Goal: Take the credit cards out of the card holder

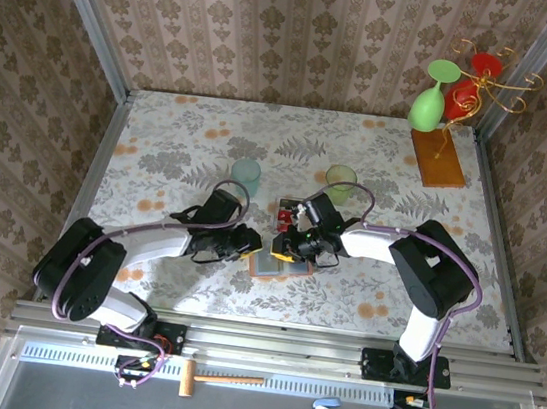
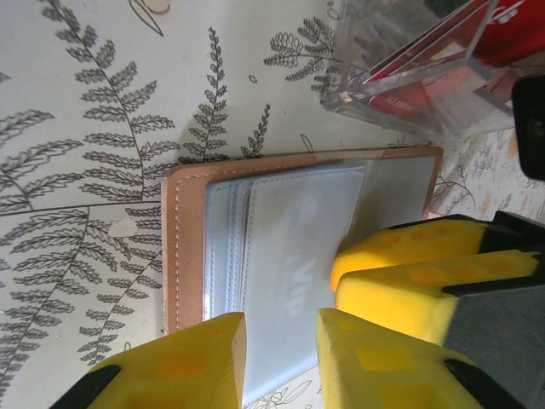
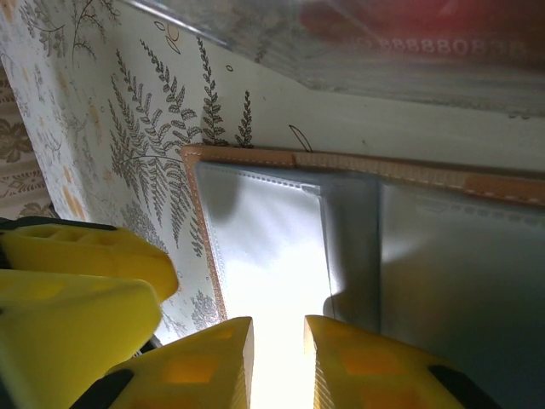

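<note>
Pincer first: our left gripper [image 2: 281, 331] sits at the bottom of the left wrist view. Its yellow fingers are parted by a narrow gap with nothing clamped between them that we can make out, and they are poised over the near edge of the card holder [image 2: 183, 256]. Our right gripper [image 3: 277, 331] is likewise released, low in the right wrist view, over the grey-blue pockets. The card holder lies open and flat on the table [image 2: 77, 128], mid-frame, with both sets of fingers crowding it. Faint lettering shows through one pocket, so we judge a pale card may be left inside. Beyond, at the upper right, red credit cards [image 2: 409, 66] sit in a clear box [image 2: 400, 109].

We see several risks. The two grippers are very close, and a sideways move could knock one into the other. The pocket film looks thin and slick, so closing on it might catch the sleeve rather than a card and lift or fold the whole holder. A drag toward the upper right could shove the holder against the box. Farther up the top view, a teal cup [image 1: 245, 173] and a green cup [image 1: 340, 178] stand near enough that a wide swing could hit them.
</note>
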Robot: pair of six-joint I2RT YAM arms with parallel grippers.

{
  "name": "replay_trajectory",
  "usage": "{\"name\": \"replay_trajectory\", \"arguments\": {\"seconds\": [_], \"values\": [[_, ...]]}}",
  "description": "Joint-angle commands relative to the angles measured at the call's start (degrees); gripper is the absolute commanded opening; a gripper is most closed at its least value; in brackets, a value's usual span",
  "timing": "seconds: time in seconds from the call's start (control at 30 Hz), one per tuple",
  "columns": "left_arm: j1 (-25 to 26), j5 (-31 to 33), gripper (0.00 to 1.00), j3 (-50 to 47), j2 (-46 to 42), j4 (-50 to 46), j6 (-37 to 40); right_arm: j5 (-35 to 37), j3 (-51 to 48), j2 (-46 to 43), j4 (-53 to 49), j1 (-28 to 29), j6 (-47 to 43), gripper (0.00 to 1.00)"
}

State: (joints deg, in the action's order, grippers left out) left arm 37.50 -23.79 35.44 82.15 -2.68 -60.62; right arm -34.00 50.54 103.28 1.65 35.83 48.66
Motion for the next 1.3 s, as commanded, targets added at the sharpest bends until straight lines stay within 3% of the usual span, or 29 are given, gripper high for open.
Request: {"name": "replay_trajectory", "arguments": {"seconds": [0.0,0.3,0.67,1.27], "values": [[0.3,-0.7,0.30,1.4,1.2,1.6,-0.9,-1.2,-1.8,1.6,-2.0,-0.8,2.3,0.22],[0.2,0.0,0.45,0.2,3.7,1.7,-1.1,3.8,0.8,0.0,-11.0,-0.9,-1.5,0.22],[-0.1,0.0,0.47,-0.5,4.4,2.2,-1.2,6.9,1.5,-0.6,-14.6,-0.8,-3.4,0.22],[1.4,-2.9,0.46,4.2,2.6,1.7,-0.8,6.1,1.4,0.1,-13.9,-0.8,-3.2,0.21]]}}
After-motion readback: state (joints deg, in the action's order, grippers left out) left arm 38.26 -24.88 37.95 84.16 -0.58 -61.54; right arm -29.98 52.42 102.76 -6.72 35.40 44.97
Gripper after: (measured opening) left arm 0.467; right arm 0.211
